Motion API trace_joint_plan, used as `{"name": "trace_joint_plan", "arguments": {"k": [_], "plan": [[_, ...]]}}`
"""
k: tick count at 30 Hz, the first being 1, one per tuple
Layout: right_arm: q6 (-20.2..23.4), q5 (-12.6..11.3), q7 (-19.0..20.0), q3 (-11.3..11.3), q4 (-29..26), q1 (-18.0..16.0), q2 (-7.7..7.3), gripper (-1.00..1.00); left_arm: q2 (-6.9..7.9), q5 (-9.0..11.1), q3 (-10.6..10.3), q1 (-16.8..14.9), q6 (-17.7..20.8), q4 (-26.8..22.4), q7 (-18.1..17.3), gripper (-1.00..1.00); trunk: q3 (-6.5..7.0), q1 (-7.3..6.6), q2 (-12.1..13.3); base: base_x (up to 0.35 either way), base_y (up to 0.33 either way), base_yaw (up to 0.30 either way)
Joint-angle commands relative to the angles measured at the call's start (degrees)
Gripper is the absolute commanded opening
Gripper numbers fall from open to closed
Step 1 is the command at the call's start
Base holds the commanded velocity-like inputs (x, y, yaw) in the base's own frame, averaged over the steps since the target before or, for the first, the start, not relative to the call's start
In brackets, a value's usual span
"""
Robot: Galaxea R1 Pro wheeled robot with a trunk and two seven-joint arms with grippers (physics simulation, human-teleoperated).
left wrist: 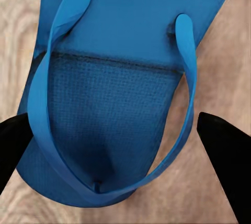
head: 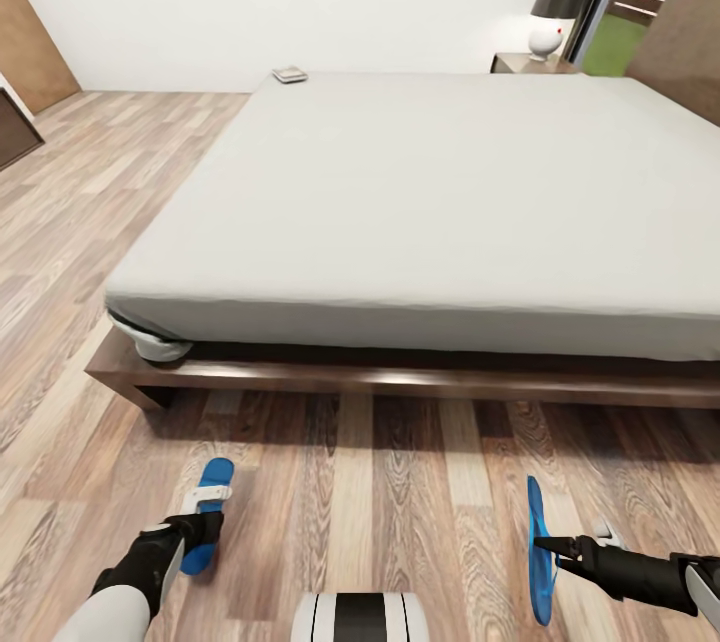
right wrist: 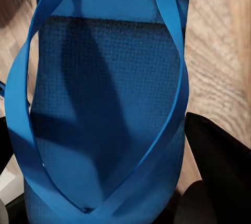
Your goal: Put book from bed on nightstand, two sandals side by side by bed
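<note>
Low over the floor in front of the bed (head: 420, 222), each gripper holds one blue sandal. My left gripper (head: 203, 524) is shut across the left sandal (head: 214, 477), which lies nearly flat; in the left wrist view its black fingers (left wrist: 225, 166) flank the sole (left wrist: 120, 103). At the right, my right gripper (head: 548, 544) is shut on the other sandal (head: 538, 522), turned on its edge, and a dark finger (right wrist: 219, 171) sits beside that sole (right wrist: 104, 109). The book (head: 290, 74) lies on the mattress's far left corner. A nightstand (head: 520, 64) stands beyond the bed.
A white lamp with a dark shade (head: 556, 7) stands on the nightstand. Wood-plank floor (head: 380, 502) runs along the bed's dark frame (head: 400, 377) and down its left side. A brown door (head: 30, 32) and dark furniture (head: 15, 127) are at far left.
</note>
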Motion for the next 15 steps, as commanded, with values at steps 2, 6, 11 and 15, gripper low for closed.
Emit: {"name": "trace_joint_plan", "arguments": {"k": [2,6,11,15], "plan": [[0.37,-0.2,0.07,-0.08,0.01,-0.02,0.0,-1.0,0.0,-0.4,0.48,-0.05,0.22,-0.12,-0.51,-1.0,-0.04,0.02,-0.01,0.333,0.048,0.0],[0.37,-0.2,0.07,-0.08,0.01,-0.02,0.0,-1.0,0.02,-0.39,0.48,-0.05,0.23,-0.12,-0.51,-1.0,-0.04,0.02,-0.01,0.296,0.131,0.0],[0.37,-0.2,0.07,-0.08,0.01,-0.02,0.0,-1.0,0.03,-0.39,0.48,-0.05,0.23,-0.12,-0.51,-1.0,-0.04,0.02,-0.01,0.23,0.234,0.0],[0.37,-0.2,0.07,-0.08,0.01,-0.02,0.0,-1.0,0.03,-0.39,0.48,-0.05,0.23,-0.12,-0.51,-1.0,-0.04,0.02,-0.01,0.08,0.082,0.0]]}}
